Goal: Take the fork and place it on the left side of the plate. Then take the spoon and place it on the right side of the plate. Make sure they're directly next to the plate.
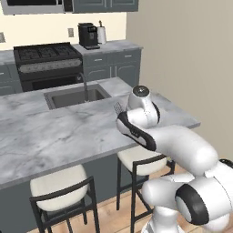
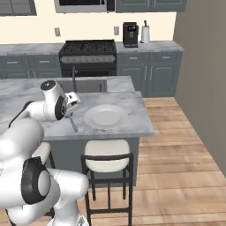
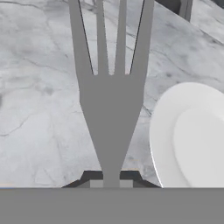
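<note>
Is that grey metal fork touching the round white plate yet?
Apart. In the hand view, a strip of grey marble counter shows between the slim grey metal fork, held in the pincer, and the rim of the round white plate.

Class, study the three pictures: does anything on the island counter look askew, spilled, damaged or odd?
Nothing is spilled or damaged. The fork is not lying on the counter: the tool holds it by the handle, to the left of the plate. No spoon can be made out.

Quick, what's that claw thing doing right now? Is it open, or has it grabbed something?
Gripper: closed on the fork, holding it above the counter just left of the plate.
</note>
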Controlling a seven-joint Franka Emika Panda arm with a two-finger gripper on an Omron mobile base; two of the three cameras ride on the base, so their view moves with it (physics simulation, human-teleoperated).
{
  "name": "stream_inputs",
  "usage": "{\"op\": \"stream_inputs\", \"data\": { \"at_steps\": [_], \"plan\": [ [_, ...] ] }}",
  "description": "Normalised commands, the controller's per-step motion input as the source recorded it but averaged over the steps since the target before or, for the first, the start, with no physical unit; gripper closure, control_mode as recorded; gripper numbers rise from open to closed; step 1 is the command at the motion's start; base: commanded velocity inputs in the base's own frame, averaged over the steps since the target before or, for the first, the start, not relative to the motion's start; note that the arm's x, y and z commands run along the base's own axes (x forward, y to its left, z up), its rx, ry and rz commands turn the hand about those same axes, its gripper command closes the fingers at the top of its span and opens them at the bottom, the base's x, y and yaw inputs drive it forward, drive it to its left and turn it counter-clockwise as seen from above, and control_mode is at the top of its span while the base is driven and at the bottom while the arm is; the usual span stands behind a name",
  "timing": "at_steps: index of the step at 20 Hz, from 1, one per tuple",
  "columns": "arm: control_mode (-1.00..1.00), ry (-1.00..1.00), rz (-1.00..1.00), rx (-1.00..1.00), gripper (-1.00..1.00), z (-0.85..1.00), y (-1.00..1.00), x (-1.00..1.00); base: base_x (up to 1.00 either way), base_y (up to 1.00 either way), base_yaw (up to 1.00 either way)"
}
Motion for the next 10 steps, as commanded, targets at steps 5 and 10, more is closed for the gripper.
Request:
{"op": "stream_inputs", "data": {
  "at_steps": [5, 10],
  "plan": [
    [-1.0, 0.0, 0.0, 0.0, 1.0, -0.25, 0.0, 0.54, 0.0, 0.0, 0.0],
    [-1.0, 0.0, 0.0, 0.0, 1.0, -0.17, 0.0, 0.58, 0.0, 0.0, 0.0]
  ]
}}
